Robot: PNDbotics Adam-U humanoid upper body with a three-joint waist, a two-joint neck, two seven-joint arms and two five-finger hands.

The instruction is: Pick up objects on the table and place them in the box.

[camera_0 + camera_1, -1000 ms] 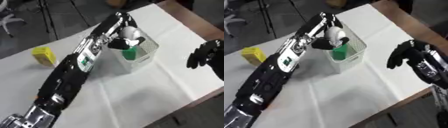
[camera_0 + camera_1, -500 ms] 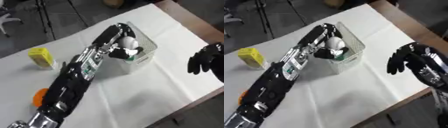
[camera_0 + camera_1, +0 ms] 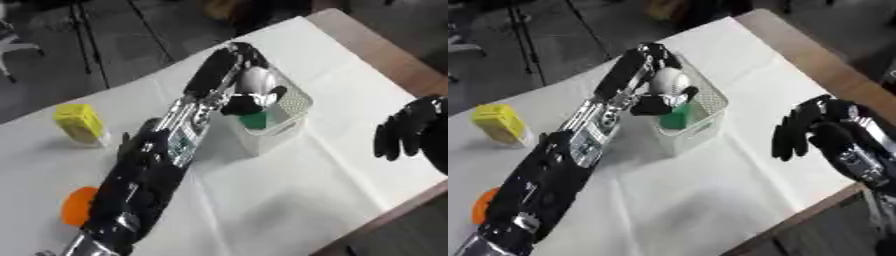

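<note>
My left arm reaches from the lower left across the table to the white mesh box. My left hand is over the box's near side, with fingers and thumb curled round a white round object held at the level of the rim. A green object lies inside the box under the hand. On the table at the left stands a yellow box-shaped item. An orange round object lies at the lower left, partly hidden by my arm. My right hand hangs open off to the right, holding nothing.
The white tablecloth covers the table, and a brown wooden edge runs along the right side. Beyond the far edge is dark floor with stand legs.
The whole view has shifted, so the camera moved. My left hand keeps hold of the white round object at the box. The right hand has stayed at the right side.
</note>
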